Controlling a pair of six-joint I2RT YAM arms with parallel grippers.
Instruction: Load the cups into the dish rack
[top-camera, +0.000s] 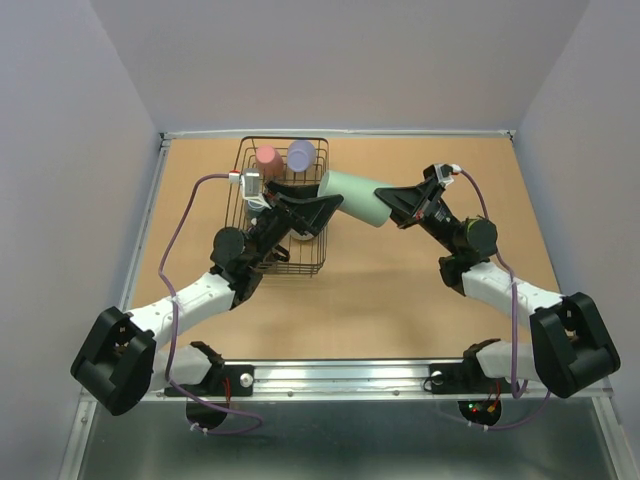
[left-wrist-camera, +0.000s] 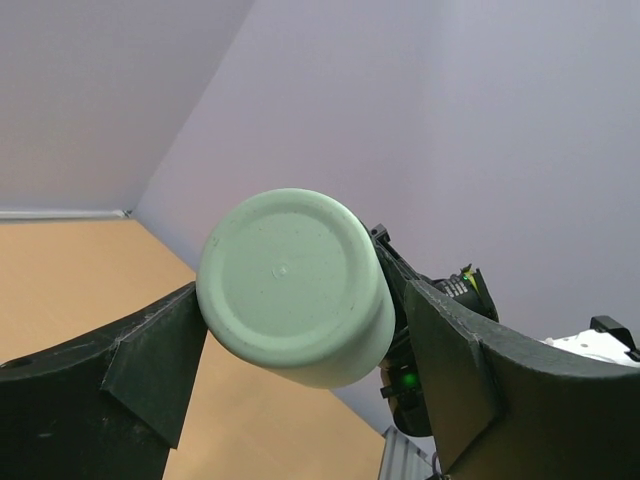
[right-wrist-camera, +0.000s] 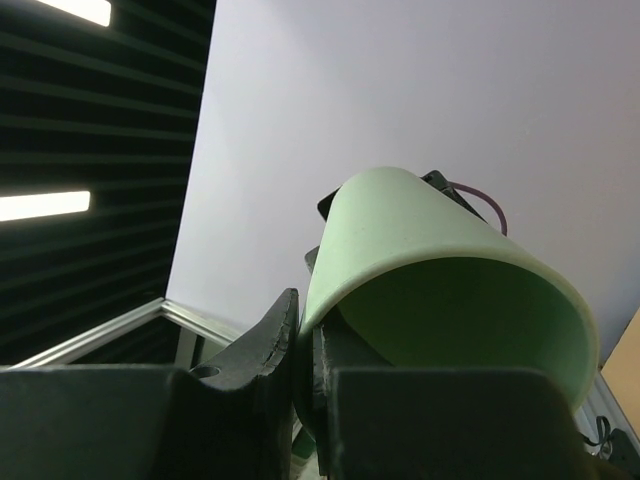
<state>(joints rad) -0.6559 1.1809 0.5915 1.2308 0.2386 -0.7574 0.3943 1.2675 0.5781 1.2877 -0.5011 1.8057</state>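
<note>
Above the tan table (top-camera: 450, 290), my two grippers meet at one mint green cup (top-camera: 355, 195), which lies on its side in the air, base toward 9 o'clock and mouth toward 3 o'clock. My right gripper (right-wrist-camera: 305, 320) is pinched tight on the cup's rim wall. My left gripper (left-wrist-camera: 300, 300) stands spread wide either side of the base; whether its fingers press the cup, I cannot tell. The cup hangs at the 3 o'clock rim of the dish rack (top-camera: 290, 272). At the rack's 12 o'clock end sit a pink cup (top-camera: 267, 156) and, at its 3 o'clock, a lavender cup (top-camera: 300, 153).
</note>
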